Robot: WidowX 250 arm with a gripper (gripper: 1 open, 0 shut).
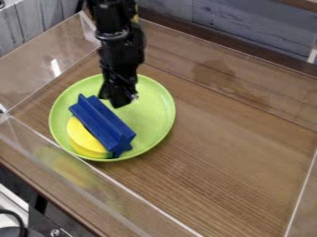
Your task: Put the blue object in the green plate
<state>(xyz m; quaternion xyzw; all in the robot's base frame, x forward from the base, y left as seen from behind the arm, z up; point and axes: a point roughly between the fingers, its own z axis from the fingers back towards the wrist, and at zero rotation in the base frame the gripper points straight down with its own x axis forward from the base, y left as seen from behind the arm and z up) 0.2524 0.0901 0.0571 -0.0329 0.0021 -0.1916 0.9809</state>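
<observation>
Look at the blue block (103, 125): it already lies inside the green plate (156, 111), on the left half. It does not lie flat on the plate floor. It rests on top of a yellow piece (82, 139) that sits under it near the plate's left rim, so the block leans a bit. I think that is why it looks tipped: the yellow piece props it up.

The block is long and thin. Its long side runs from the upper left, near the back of the plate, down to the lower right, toward the front rim. The raised ridge on it runs the same way.

Your gripper (115, 97) hangs over the middle of the plate, pointing straight down. Its two fingers are pressed together and there is nothing between them. It is just beside the block's far end, but I cannot tell if it touches it.

The plate sits on a brown wooden table (242, 139) with clear walls around it. To me the job looks done, since the block is in the plate and the gripper has let go
</observation>
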